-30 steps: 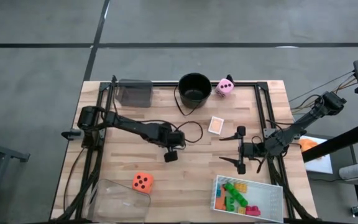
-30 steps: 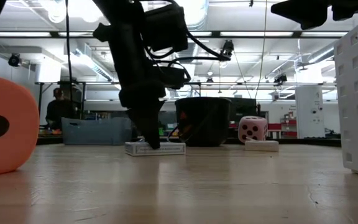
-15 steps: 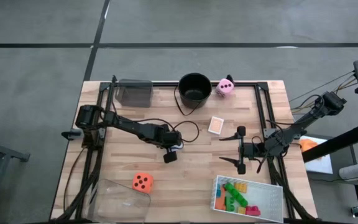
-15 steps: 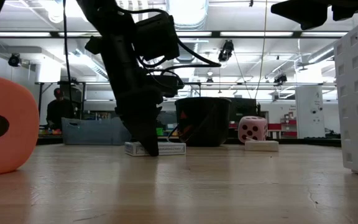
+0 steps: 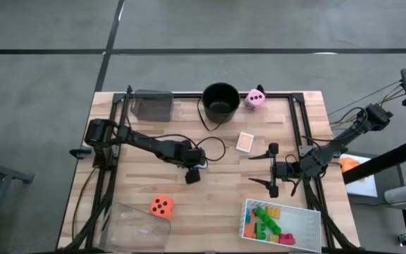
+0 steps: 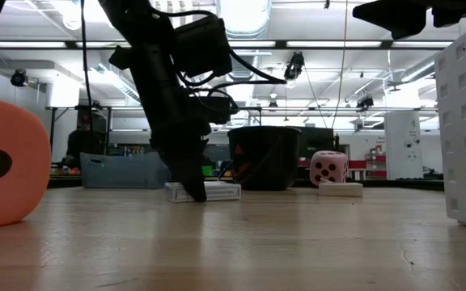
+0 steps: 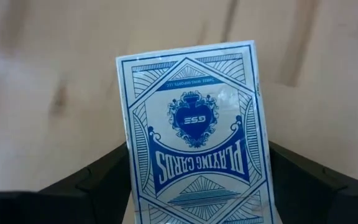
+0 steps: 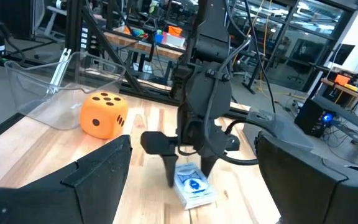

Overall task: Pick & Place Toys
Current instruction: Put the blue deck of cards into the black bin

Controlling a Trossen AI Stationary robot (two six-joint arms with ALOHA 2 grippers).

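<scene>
A blue playing-card box (image 7: pixel 197 124) lies flat on the wood near the table's middle, also seen in the low view (image 6: pixel 221 192) and the right wrist view (image 8: pixel 194 186). My left gripper (image 5: pixel 192 176) points steeply down over it, a finger on each side of the box. My right gripper (image 5: pixel 271 169) hovers open at the table's right, holding nothing. An orange die (image 5: pixel 161 206) sits near the front left, and a pink die (image 5: pixel 254 99) stands at the far edge. An orange card box (image 5: pixel 244 142) lies right of centre. My left gripper has the blue card box between its two fingers, one against each long edge (image 7: pixel 133 177), at the box's near end. The fingers (image 8: pixel 169 171) come from above, slanting steeply down, and stand across the box. The box rests flat on the table.
A black bucket (image 5: pixel 220 99) stands at the far middle, with a dark clear tray (image 5: pixel 152 104) to its left. A white tray (image 5: pixel 309 215) holding coloured bricks is at the front right. A clear tray (image 5: pixel 136 226) is at the front left. Black frame rails run along both sides.
My left gripper has tipped a little, its upper part swinging toward the table's left while its fingertips stay at the blue card box. The box has kept flat on the table.
</scene>
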